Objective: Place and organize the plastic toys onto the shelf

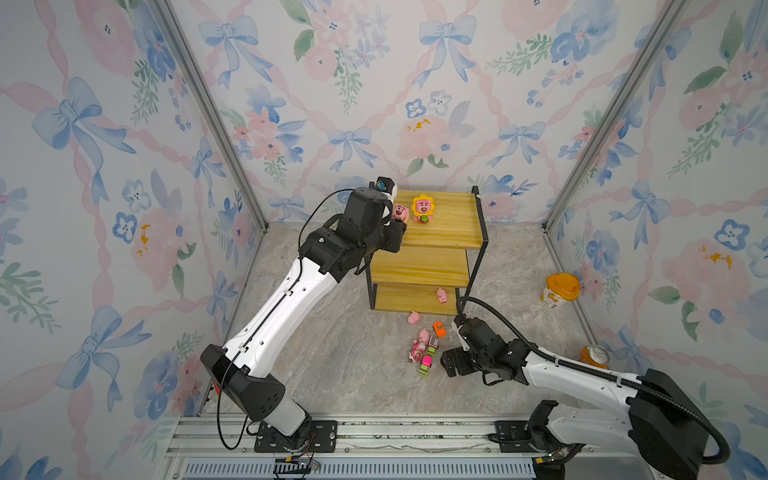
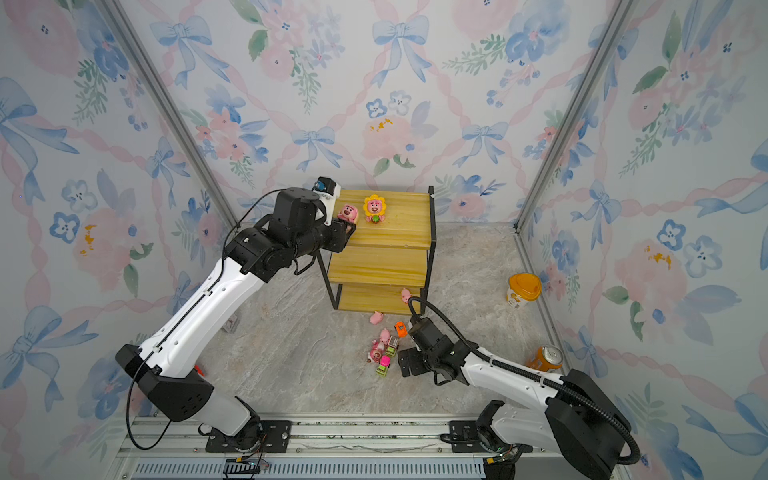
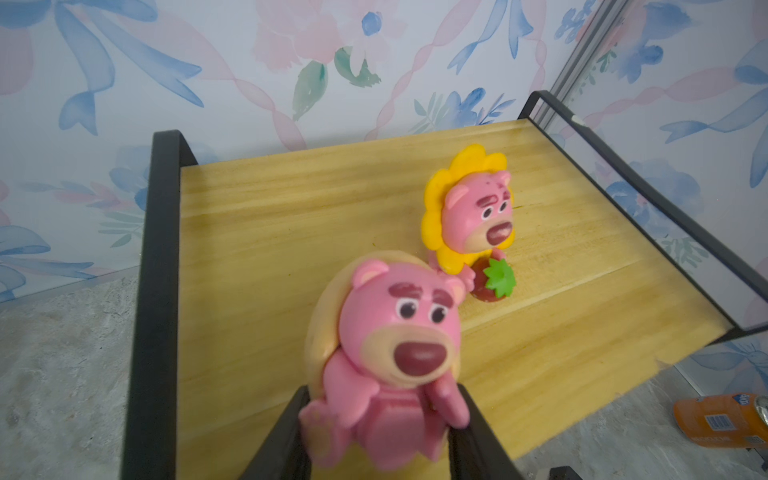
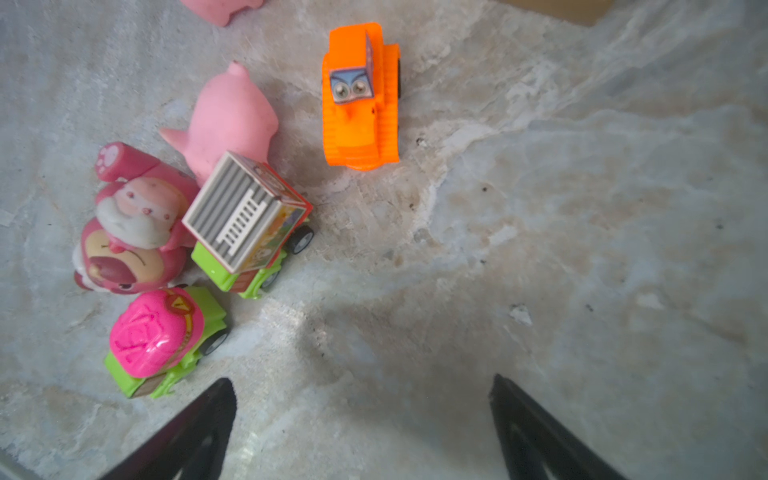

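We are clasping a pink bear (image 3: 399, 345) in our left gripper (image 3: 382, 395) at the shelf (image 3: 291, 232) top's left edge; our right gripper (image 4: 361, 380) is gaping.

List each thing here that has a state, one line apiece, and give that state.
left gripper: shut on the pink bear
sunflower bear: upright on the shelf top board
right gripper: open, empty
third bear: lying on the floor
orange car: upright on floor
yellow-lidded cup: upright, lid on

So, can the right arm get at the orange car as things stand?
Probably yes: the right gripper is open and empty, the orange car sits just ahead of it, nothing between them.
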